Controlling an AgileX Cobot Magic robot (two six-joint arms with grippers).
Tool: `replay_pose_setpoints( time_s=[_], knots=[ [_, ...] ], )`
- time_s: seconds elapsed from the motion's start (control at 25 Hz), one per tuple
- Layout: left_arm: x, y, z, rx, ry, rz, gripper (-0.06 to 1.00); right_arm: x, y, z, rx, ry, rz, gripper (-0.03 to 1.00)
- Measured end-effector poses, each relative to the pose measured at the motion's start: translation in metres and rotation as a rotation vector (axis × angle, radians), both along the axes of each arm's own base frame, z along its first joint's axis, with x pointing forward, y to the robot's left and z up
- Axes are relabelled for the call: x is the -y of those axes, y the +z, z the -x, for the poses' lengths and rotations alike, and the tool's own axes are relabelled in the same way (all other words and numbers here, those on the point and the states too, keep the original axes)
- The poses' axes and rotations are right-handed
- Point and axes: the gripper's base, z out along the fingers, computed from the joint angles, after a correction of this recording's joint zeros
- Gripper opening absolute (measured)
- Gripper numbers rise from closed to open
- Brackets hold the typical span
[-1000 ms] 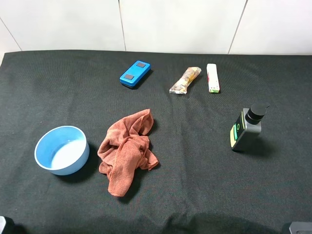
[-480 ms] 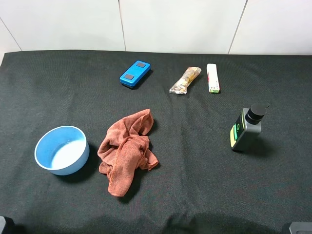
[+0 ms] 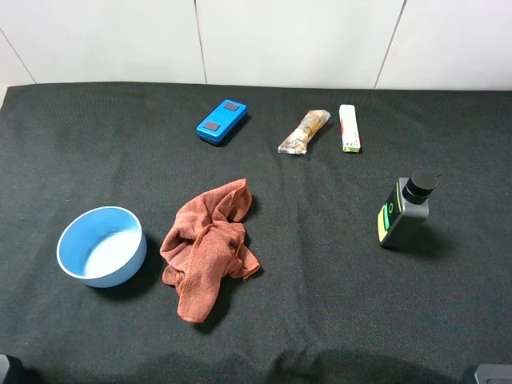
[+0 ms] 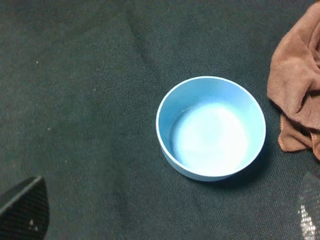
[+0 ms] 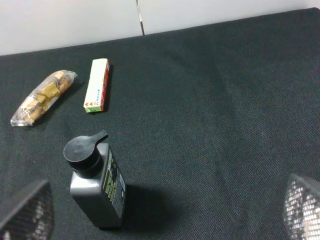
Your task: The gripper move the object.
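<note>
**No object shifted; left arm moving slowly, right arm parked at the near edge**

Since the earlier exterior frames no object has moved: every item lies where it did, and only slivers of the two arms show at the bottom corners.

On the black table [image 3: 96,136]: blue bowl [image 3: 102,246] at near left, upright and empty; crumpled rust-red cloth [image 3: 210,248] just beside it, apart from the rim. Far side: blue case [image 3: 222,122], wrapped snack [image 3: 304,132], small white box [image 3: 349,128]. Grey pump bottle [image 3: 402,212] stands upright at right, well apart from the rest.

The task does not say which object (a judgement, then: bowl for the left arm, bottle for the right, since each wrist camera looks at one).

Left gripper [image 4: 165,210]: finger edges sit at opposite corners of its view, so the jaws are spread wide, holding nothing. Right gripper [image 5: 160,210]: likewise spread, empty.

Doing it well: for the bowl, come straight down over one wall, one finger inside and one outside, clear of the cloth. For the bottle, close on the flat body below the pump; it looks tall and tippable.

Hard to make out: fingertips are cut off in both wrist views; arm poses are hidden.
</note>
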Motion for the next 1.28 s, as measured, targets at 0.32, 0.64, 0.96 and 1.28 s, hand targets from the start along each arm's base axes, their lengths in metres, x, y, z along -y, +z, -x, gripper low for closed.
replay_pose_setpoints(
  time_s=[0.32,0.64,0.96,1.28],
  knots=[
    [0.003,-0.001,0.001,0.002,0.062,0.003,0.98,0.000,0.000,0.000,0.000,0.000,0.000,0.69],
    [0.002,-0.001,0.007,0.044,0.110,0.010,0.99,0.000,0.000,0.000,0.000,0.000,0.000,0.69],
    [0.001,-0.001,0.025,0.167,0.111,0.029,0.99,0.000,0.000,0.000,0.001,0.000,0.000,0.69],
    [0.001,-0.001,0.025,0.167,0.109,0.027,0.99,0.000,0.000,0.000,0.001,0.000,0.000,0.69]
  ],
)
